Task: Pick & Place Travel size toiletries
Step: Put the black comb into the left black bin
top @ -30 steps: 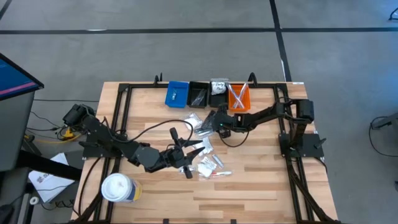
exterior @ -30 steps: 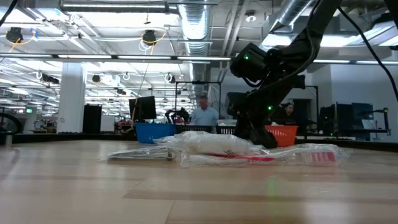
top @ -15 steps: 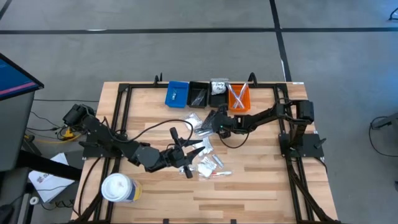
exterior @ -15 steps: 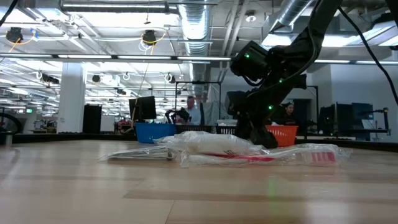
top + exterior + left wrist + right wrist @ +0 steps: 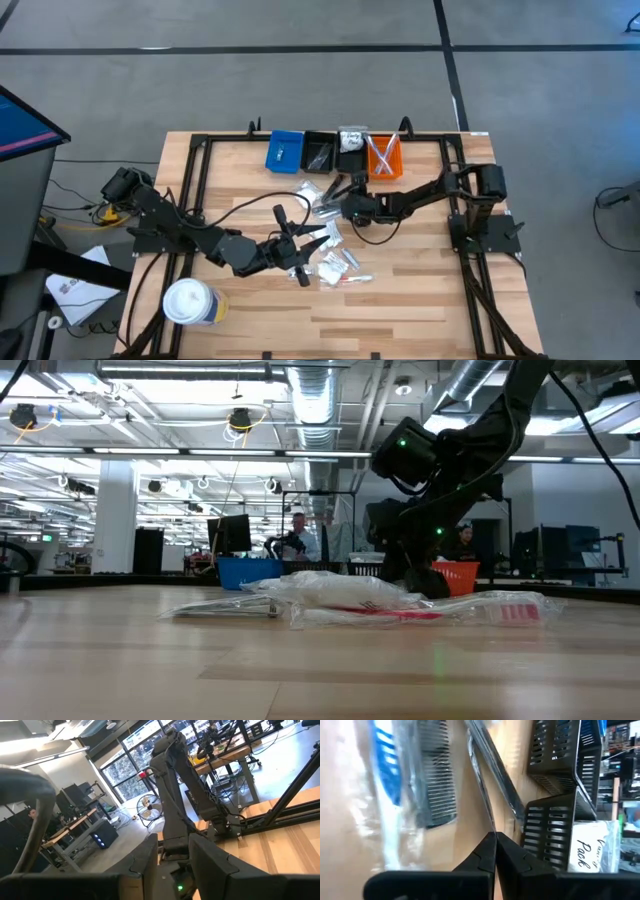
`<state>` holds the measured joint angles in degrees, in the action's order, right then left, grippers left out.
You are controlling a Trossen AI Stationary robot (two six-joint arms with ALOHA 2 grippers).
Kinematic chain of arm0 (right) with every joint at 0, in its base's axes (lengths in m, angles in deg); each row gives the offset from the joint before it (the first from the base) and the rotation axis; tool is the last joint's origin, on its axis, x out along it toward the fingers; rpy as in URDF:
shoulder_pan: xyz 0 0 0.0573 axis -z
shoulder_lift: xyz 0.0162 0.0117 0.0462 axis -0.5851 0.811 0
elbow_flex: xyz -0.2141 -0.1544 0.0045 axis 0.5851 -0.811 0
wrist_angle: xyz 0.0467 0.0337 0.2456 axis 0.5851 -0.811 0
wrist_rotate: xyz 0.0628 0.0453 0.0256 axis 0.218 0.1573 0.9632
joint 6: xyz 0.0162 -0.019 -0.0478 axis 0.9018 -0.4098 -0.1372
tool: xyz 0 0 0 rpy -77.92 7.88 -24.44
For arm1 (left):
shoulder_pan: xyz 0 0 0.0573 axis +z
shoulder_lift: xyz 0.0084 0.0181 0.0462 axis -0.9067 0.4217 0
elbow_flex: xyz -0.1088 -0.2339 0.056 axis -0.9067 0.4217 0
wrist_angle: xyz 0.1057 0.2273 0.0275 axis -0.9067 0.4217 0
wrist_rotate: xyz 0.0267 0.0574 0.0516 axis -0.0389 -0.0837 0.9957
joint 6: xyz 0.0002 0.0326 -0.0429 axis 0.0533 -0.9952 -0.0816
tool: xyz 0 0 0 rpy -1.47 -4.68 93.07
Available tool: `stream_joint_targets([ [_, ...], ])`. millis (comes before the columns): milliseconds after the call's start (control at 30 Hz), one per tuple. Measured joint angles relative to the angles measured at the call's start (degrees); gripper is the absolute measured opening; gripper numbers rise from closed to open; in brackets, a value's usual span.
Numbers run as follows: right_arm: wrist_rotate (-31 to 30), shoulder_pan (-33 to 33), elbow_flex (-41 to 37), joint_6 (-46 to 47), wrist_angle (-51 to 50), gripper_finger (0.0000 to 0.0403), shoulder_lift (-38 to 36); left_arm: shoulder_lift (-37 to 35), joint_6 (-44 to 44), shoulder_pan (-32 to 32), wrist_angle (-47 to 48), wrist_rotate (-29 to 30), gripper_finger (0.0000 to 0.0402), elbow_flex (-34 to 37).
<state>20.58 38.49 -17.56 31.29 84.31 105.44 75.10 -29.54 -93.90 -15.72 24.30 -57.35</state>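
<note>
Pincer of L arm was held high over the near-centre of the table, its fingers set partly apart w/ a gap showing in the L wrist view; whether anything sat between them cannot be told. It hung well above the near pile of toiletries, clear sachets and a red-and-white stick in wrap, so prob. staged there for a later pick.

Fig. notes, L to R:
- White tub w/ yellow label stood upright at the near-L edge, well apart from the bins, not part of the sort.
- Blue bin, black bins and orange bin sat in a row along the far edge, touching side by side; sticks already lay in the orange one, so sorting by type seemed partly done.
- R arm's pincer reached in from the R over the far pile, near the black bins. Its tips were pressed together, apparently pinching the edge of a thin clear wrap; a black comb and a blue toothbrush lay just beside. Judged: a grip just made, lift not yet begun.

Surface: pale wood planks w/ a black frame round it.
Room: open workshop w/ ceiling ducts and desks; a person stood far behind.
</note>
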Motion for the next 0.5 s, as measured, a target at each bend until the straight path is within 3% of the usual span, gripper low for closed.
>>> stream_joint_targets([
  [200,-0.2,-5.5,-0.3,5.8,-5.0,0.0,-2.2,0.0,0.0,0.0,0.0,0.0,0.0104,0.0],
  [500,-1.6,-13.4,-0.2,16.1,-10.0,0.0,-16.4,0.0,0.0,0.0,-0.1,0.0,0.0104,0.0],
])
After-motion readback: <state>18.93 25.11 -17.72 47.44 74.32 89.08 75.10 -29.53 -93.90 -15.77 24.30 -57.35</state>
